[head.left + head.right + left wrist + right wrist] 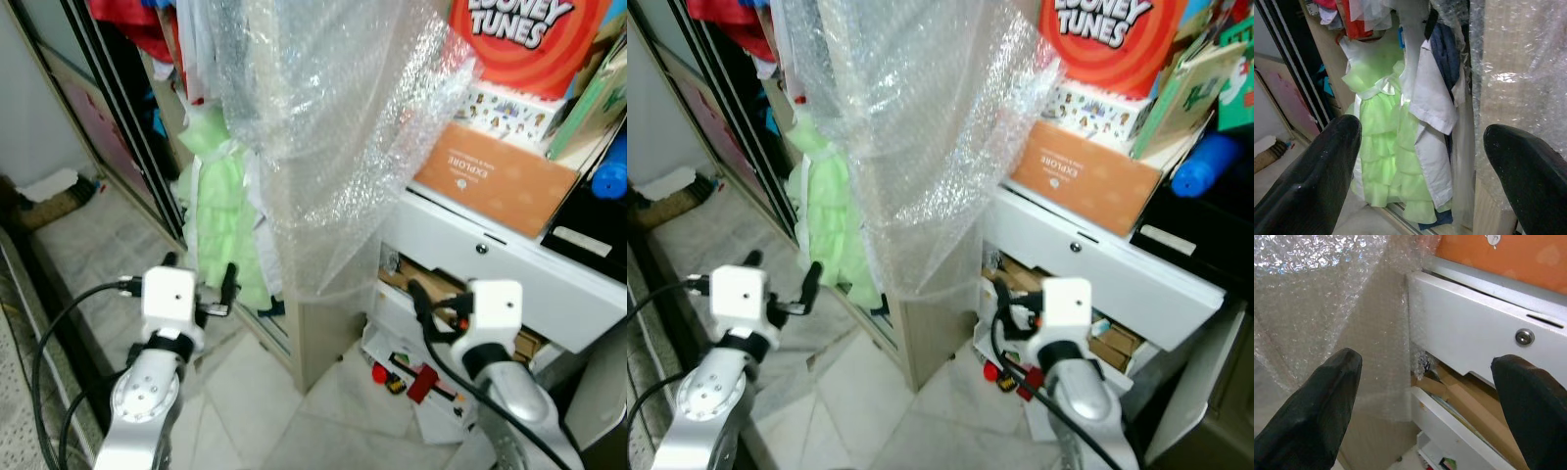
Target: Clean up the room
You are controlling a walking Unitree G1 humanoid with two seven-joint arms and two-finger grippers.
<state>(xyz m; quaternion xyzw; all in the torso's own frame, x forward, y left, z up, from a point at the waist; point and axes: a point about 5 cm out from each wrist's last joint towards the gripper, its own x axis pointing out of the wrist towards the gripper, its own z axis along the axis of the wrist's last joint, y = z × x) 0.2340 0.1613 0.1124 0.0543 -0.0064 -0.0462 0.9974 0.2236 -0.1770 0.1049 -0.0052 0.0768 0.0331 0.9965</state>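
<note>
Both grippers, left [201, 284] and right [1425, 396], hang spread and empty before the bubble wrap [343, 147] draping the cabinet [323, 333], apparently poised for approach.

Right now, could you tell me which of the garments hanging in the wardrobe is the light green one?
It is the tiered, ruffled dress with a white sash; the white shirt and dark navy garment hang beside it.

Pale green tiered dress [1383, 147]; white shirt [1432, 127]; clear bubble wrap [343, 137]; orange box [495, 176]; white drawer front [1474, 342], silver lock.
</note>
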